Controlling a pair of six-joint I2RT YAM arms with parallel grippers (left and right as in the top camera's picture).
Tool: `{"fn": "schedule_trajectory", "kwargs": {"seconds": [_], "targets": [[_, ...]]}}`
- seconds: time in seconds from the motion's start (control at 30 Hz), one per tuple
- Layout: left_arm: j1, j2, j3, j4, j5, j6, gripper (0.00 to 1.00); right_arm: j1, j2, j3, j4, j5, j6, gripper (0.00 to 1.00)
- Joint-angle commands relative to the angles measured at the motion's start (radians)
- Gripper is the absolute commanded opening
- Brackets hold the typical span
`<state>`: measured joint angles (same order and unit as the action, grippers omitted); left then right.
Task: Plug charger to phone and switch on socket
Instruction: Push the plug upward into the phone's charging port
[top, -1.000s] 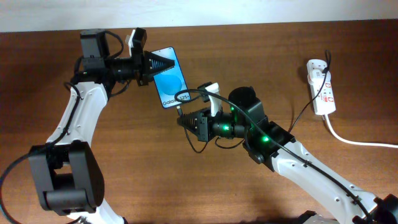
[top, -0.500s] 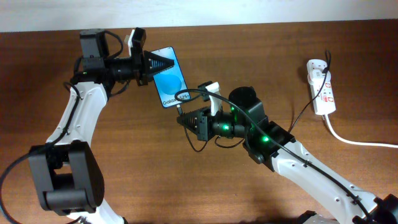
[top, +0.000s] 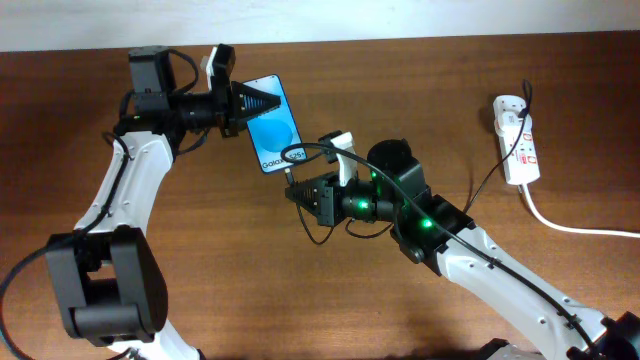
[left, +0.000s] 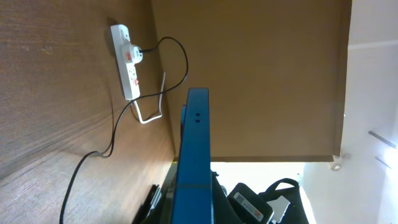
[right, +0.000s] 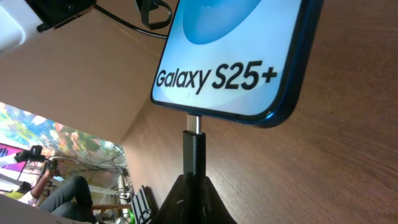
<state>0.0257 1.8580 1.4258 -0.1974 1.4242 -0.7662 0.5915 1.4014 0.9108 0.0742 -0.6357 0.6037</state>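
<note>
The phone (top: 274, 128), blue screen with "Galaxy S25+" text, is held up above the table at the back left. My left gripper (top: 252, 103) is shut on its far end; in the left wrist view the phone (left: 191, 155) shows edge-on between the fingers. My right gripper (top: 297, 190) is shut on the charger's plug (right: 193, 152), whose metal tip sits at the port in the phone's bottom edge (right: 236, 68). The thin black cable (top: 480, 185) runs to the socket (top: 517, 138), a white power strip at the right, also in the left wrist view (left: 127, 62).
The socket's thick white cord (top: 580, 228) trails off to the right edge. Brown wooden table (top: 200, 260) all around. A white wall borders the table's far edge.
</note>
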Motion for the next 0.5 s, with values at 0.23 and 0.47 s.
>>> {"fn": "schedule_trajectory", "kwargs": {"seconds": [0.23,0.47], "targets": [[0.000,0.006,0.014,0.040,0.028,0.013,0.00,-0.005,-0.002,0.020,0.011,0.031,0.026,0.04],[0.000,0.006,0.014,0.040,0.031,0.013,0.00,-0.004,0.012,0.020,0.007,0.019,0.041,0.04]]}}
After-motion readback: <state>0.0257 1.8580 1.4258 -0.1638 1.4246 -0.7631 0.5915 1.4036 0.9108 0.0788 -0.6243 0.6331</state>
